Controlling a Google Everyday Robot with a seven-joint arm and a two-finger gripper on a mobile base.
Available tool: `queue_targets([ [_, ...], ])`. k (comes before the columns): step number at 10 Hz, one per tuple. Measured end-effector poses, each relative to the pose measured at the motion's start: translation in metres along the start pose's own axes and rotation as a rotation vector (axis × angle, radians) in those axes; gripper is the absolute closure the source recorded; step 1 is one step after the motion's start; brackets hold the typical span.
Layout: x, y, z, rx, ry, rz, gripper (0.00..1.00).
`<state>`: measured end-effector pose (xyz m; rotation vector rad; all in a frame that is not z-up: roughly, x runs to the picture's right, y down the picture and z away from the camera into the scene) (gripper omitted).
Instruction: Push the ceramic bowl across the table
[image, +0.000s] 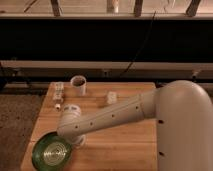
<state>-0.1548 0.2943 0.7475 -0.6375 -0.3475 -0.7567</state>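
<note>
Now my gripper (79, 141), its state I cannot tell, sits at lower left touching the bowl's (52, 152) right rim, bowl lying left of it by the table (120, 145) corner.

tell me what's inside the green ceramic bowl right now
Only pale concentric swirl lines show inside the ceramic bowl, no contents. The arm hides its upper right rim, where the gripper sits. It rests on the table.
</note>
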Motion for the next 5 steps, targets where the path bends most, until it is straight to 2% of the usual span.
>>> queue_targets([
  [3, -0.0121, -0.0066, 0.0005, 0.004, -0.015, -0.052, 1.00],
  [5, -0.0070, -0.0112, -0.0044, 0.012, -0.024, -0.026, 1.00],
])
